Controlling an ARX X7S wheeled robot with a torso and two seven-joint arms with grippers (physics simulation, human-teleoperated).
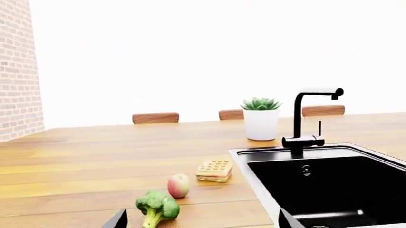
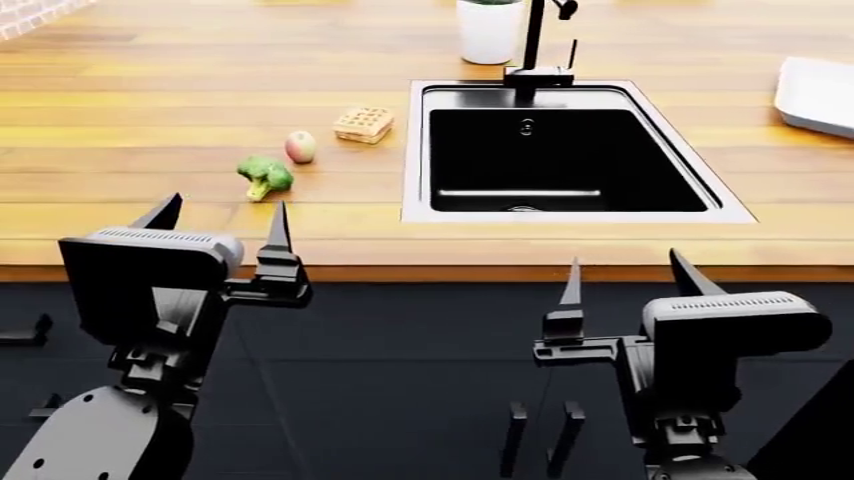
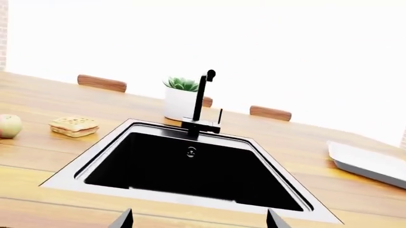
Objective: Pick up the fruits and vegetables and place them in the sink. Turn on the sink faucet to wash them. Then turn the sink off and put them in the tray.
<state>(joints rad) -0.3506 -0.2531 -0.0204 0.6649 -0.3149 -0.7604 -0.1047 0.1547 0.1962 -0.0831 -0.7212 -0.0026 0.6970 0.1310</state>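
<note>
Nothing picked up yet: both arms wait short of the counter's front edge.

Ahead of your right gripper (image 2: pixel 625 275), spread and empty, lies the sink (image 2: pixel 567 212); the tray (image 2: pixel 817 95) sits beyond it to the right. Your left gripper (image 2: pixel 220 222), also spread and empty, lines up with the broccoli (image 2: pixel 266 175) just ahead, the apple (image 2: pixel 300 146) slightly farther, likely your first reach.
</note>
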